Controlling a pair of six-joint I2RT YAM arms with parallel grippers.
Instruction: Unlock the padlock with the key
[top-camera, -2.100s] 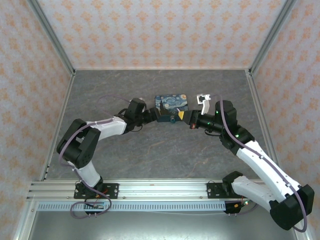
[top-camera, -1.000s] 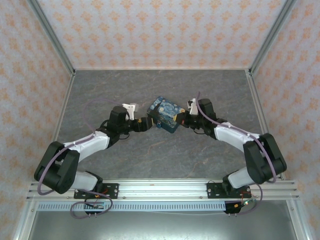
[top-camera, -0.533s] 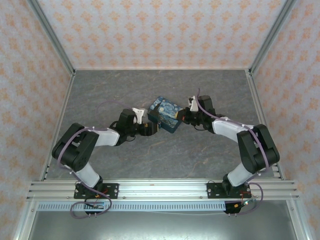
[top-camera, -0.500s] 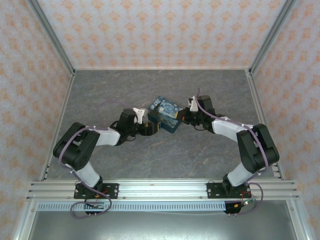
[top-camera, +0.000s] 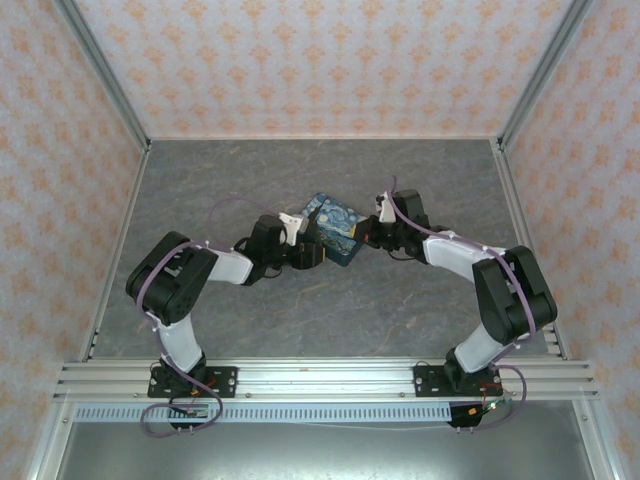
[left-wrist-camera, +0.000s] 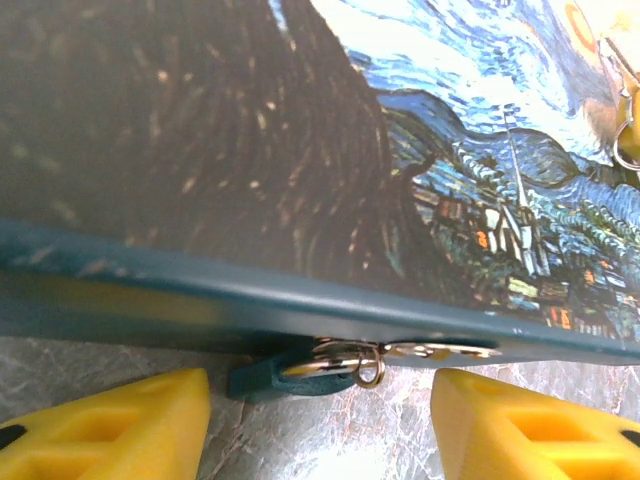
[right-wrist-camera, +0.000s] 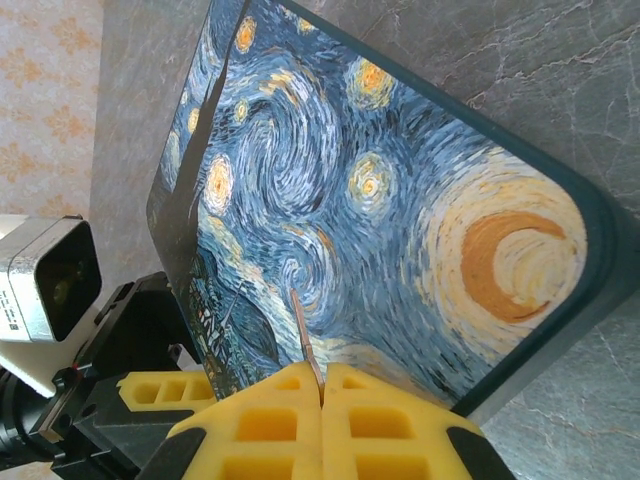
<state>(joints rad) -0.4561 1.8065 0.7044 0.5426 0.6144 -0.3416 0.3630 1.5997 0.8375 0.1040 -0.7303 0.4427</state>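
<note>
The padlock (left-wrist-camera: 272, 380) sits at 6 o'clock under the Starry Night tin (left-wrist-camera: 300, 150) edge, between the fingers of my spread left pincer (left-wrist-camera: 320, 435). My right pincer (right-wrist-camera: 322, 385) pinches the key (right-wrist-camera: 303, 335) (blade poking out). Grasping step, I judge. Next, clamp the lock body, then line up the key.

Walls (top-camera: 300, 60): pale orange floral pattern. Tabletop (top-camera: 300, 170): grey marbled surface. Aluminium rail (top-camera: 320, 378) along near edge.
</note>
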